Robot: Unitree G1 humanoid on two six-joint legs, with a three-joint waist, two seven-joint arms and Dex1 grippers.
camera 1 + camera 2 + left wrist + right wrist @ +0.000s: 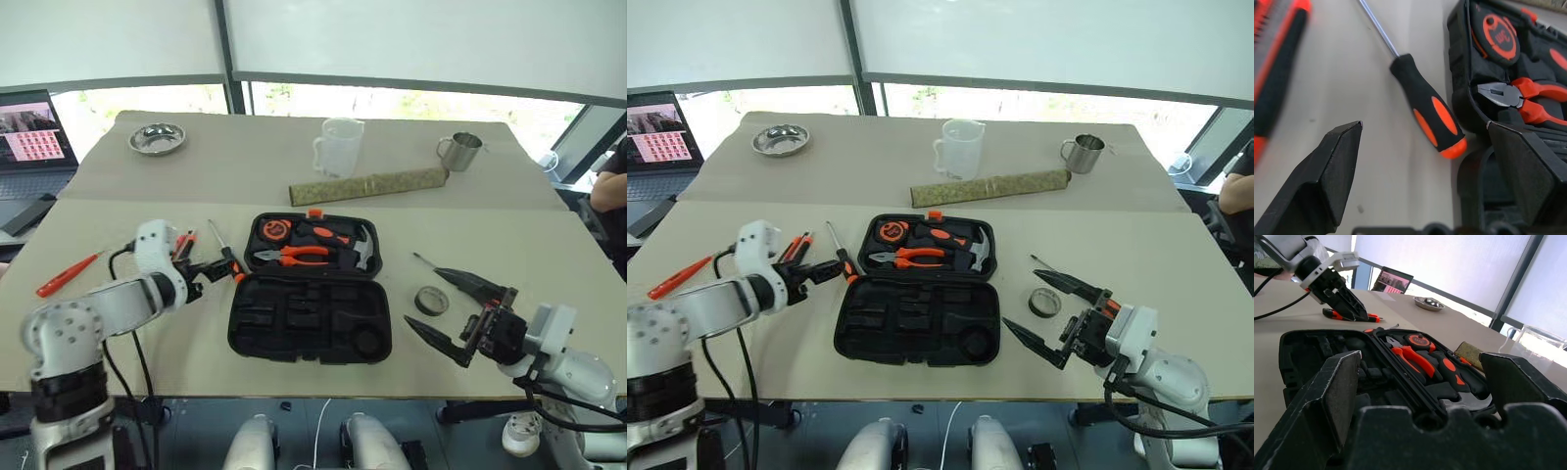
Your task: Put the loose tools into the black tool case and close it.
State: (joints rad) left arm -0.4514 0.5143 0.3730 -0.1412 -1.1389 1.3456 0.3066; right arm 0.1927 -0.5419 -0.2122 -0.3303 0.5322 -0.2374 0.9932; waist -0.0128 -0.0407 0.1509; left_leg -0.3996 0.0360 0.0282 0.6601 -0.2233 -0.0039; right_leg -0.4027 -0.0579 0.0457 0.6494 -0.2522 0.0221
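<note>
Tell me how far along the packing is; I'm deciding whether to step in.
Done: nothing yet. The black tool case lies open, holding pliers, hammer and tape measure. In hand: the open left gripper hovers by a black-and-orange screwdriver; the right gripper is open and empty. Left: the all-orange screwdriver, the tape roll, the other loose tools, then closing.

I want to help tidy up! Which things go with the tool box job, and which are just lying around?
For the job:
black tool case
black-and-orange screwdriver
all-orange screwdriver
utility knife
tape roll

Lying about:
laptop
metal bowl
plastic jug
metal mug
rolled mat
</note>
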